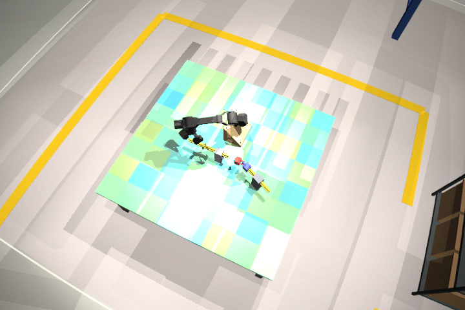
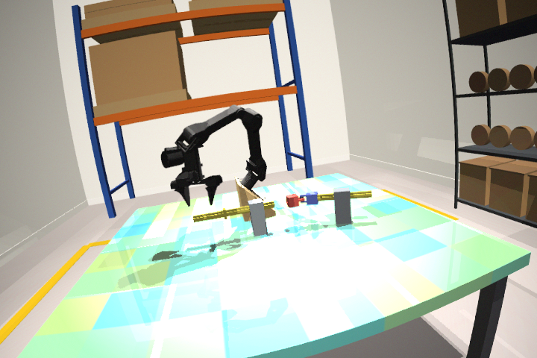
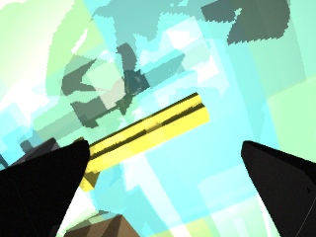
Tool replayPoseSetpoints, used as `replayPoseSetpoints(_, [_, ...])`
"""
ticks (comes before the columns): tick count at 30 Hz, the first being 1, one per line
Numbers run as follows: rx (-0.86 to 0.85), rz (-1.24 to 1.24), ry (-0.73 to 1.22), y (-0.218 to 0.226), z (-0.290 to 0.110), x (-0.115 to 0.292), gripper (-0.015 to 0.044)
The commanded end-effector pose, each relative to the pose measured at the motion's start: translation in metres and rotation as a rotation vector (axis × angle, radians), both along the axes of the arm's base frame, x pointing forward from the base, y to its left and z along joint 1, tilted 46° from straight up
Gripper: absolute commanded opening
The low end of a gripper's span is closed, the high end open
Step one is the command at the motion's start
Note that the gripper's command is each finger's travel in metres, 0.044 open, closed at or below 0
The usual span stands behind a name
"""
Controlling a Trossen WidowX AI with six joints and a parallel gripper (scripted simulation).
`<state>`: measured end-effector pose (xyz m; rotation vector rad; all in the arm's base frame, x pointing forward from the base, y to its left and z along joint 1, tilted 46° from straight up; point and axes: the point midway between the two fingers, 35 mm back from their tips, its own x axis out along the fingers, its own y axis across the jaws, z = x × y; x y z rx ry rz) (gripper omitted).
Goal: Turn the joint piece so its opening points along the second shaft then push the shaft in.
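My gripper [image 1: 191, 137] [image 2: 199, 198] [image 3: 166, 148] is open and empty. It hangs a little above the far free end of the yellow second shaft [image 1: 203, 146] [image 2: 218, 215] [image 3: 152, 132], without touching it. That shaft runs through a grey block [image 1: 219, 155] [image 2: 259, 219]. Beyond the block's other side sits the red square joint piece [image 1: 237, 159] [image 2: 292, 200], hinged to a blue piece [image 1: 247, 166] [image 2: 311, 197] on the first yellow shaft [image 1: 265, 186] [image 2: 358, 194], which is fixed in a second grey block [image 1: 257, 180] [image 2: 342, 207]. A gap shows between the second shaft's near end and the red piece.
The arm stands on a brown wooden wedge base [image 1: 236, 135] [image 2: 245, 195] just behind the shafts. The patterned table [image 1: 189, 219] [image 2: 320, 274] carries everything. Shelving racks with boxes stand behind and to the right of the table.
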<state>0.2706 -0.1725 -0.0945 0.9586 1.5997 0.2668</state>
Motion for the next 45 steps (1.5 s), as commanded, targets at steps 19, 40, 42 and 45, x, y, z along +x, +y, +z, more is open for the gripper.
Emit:
replayPoseSetpoints(19, [0.048,-0.556,0.486,0.024,-0.024,-0.003,0.044])
replayPoseSetpoints(40, [0.082,-0.82,0.725,0.04,-0.039,-0.004,0.044])
replayPoseSetpoints(42, [0.082,-0.82,0.725,0.043,-0.041,-0.003,0.044])
replayPoseSetpoints(45, [0.082,-0.82,0.726,0.046,-0.044,-0.003,0.044])
